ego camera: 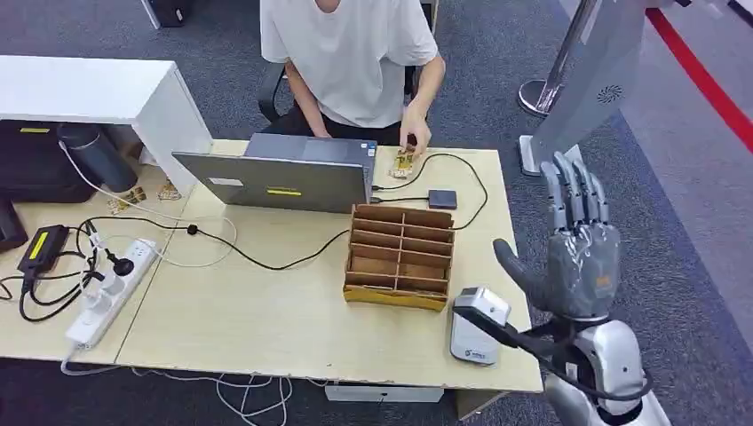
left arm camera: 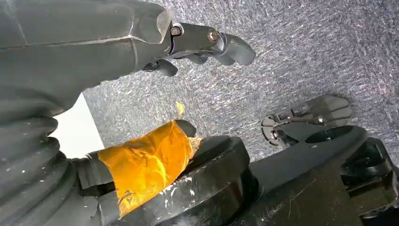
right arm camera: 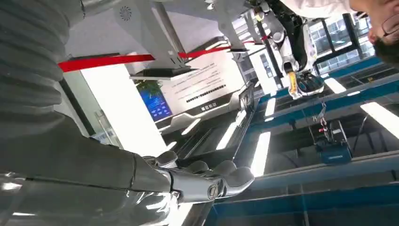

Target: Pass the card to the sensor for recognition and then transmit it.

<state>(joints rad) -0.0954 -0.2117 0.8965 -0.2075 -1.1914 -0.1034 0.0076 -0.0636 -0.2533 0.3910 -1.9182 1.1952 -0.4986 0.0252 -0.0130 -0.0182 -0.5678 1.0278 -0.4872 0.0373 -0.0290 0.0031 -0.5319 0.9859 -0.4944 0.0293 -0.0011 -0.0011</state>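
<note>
R hand [ego camera: 579,240] empty, fingers apart — beside sensor [ego camera: 477,326].

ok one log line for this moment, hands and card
right hand: raised, open, empty | left hand: hanging over carpet, empty | card: not held | sensor: table edge

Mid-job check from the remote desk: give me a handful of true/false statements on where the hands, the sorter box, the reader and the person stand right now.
1. The robot's right hand is raised beside the table's right edge, fingers straight and holding nothing. True.
2. The brown cardboard sorter box stands on the pale wooden table, in front of the grey open laptop. True.
3. The small white and grey reader sits at the table's far left, by the white power strip. False: it sits near the front right corner, just right of the sorter box.
4. The person in a white T-shirt has both hands on the laptop keyboard. False: one hand is at a small yellowish object right of the laptop.
</note>
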